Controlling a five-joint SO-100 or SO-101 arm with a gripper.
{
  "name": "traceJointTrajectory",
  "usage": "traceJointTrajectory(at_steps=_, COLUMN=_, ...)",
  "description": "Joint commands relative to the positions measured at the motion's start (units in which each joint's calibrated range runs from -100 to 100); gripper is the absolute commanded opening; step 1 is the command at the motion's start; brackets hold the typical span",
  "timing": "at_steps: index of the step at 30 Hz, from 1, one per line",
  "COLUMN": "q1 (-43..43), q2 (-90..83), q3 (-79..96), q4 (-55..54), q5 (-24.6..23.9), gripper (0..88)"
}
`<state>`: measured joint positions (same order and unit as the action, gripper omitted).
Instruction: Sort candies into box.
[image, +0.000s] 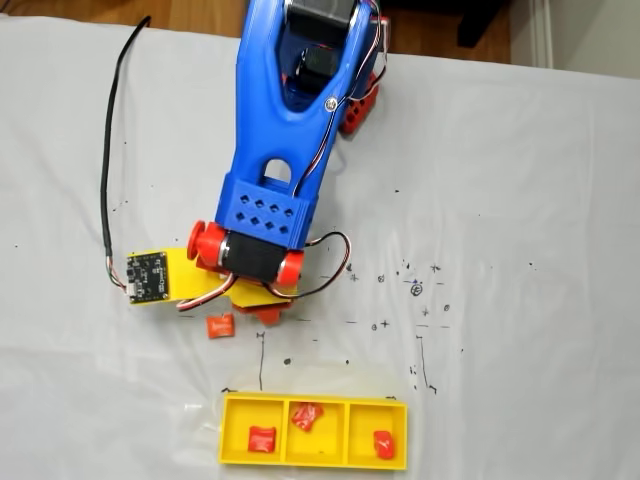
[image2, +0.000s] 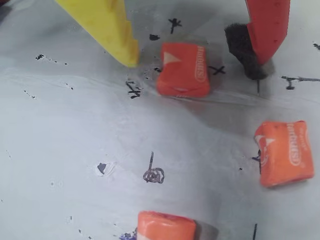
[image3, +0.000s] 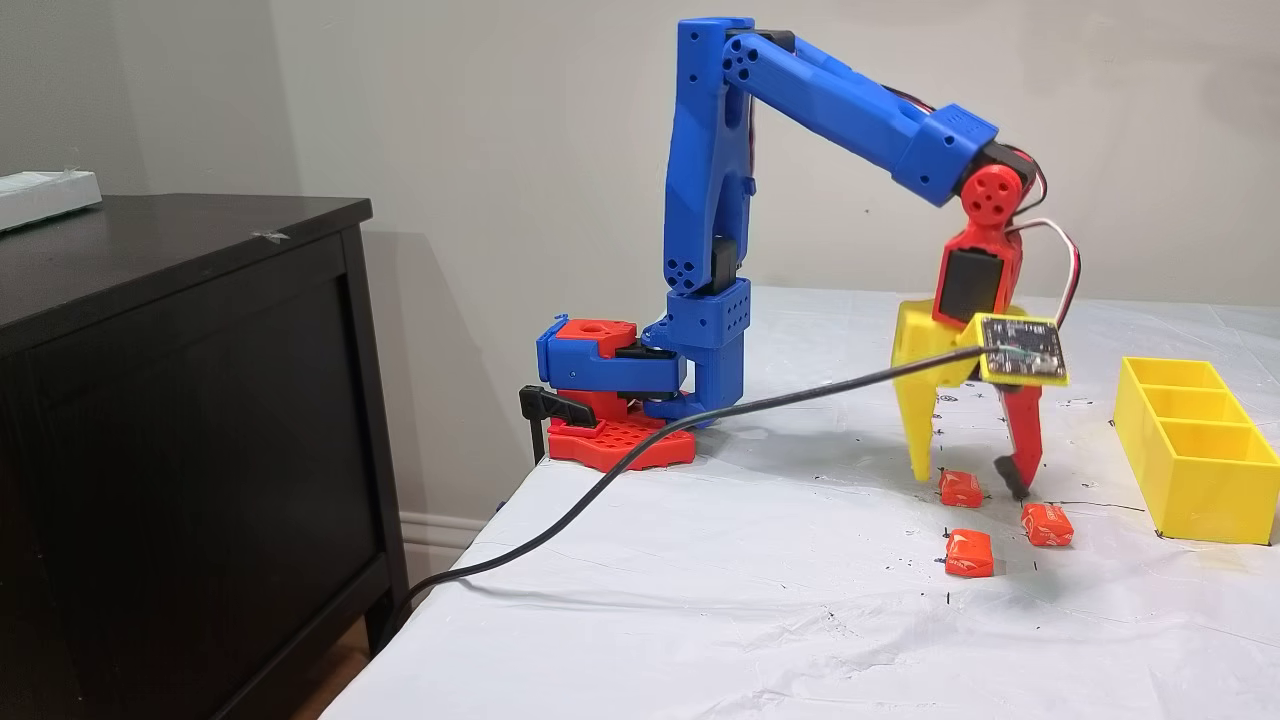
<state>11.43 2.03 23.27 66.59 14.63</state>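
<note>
Candy (image2: 183, 69): squarish glossy orange wrapper, between spread tool (image2: 195, 60) fingers, ungripped.

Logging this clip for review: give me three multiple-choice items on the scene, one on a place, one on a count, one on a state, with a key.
1. Where does the nearest orange candy lie relative to the gripper's jaws?
A. Between the two fingertips, on the table
B. Lifted clear of the table
C. Inside the box

2. How many candies are in the yellow box?
A. None
B. One in each of three compartments
C. Six in one compartment

3. How do the jaws stand?
A. Shut on a candy
B. Open, astride a candy
C. Shut on nothing

Key: 1 A, the wrist view shows the orange candy on the table between the fingertips of the gripper. 2 B, a fixed view shows the box with one per compartment. 3 B, both fingertips stand apart from the wrapper.
</note>
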Motion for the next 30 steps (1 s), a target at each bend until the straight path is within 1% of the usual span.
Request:
traceJointTrajectory(at_steps=1, q1=0.6, q2=-0.6, q3=-3.6, q4=1.6, q5=0.9, gripper=25.6)
traceJointTrajectory(at_steps=8, q1=2.0, q2=-1.9, q3=-4.0, q4=2.3, q5=2.1, gripper=24.6)
traceJointTrajectory(at_steps=20, q1=2.8, q2=-1.2, q3=-5.2, q4=1.4, q5=2.7, gripper=23.8)
traceJointTrajectory(at_steps=24, q1=3.0, q2=-1.9, q3=-4.0, q4=-1.1, q5=3.0, gripper=23.7)
traceJointTrajectory(at_steps=30, q1=2.7, q2=-1.8, q3=2.3, q4=-7.1, q5=3.1, gripper=22.6)
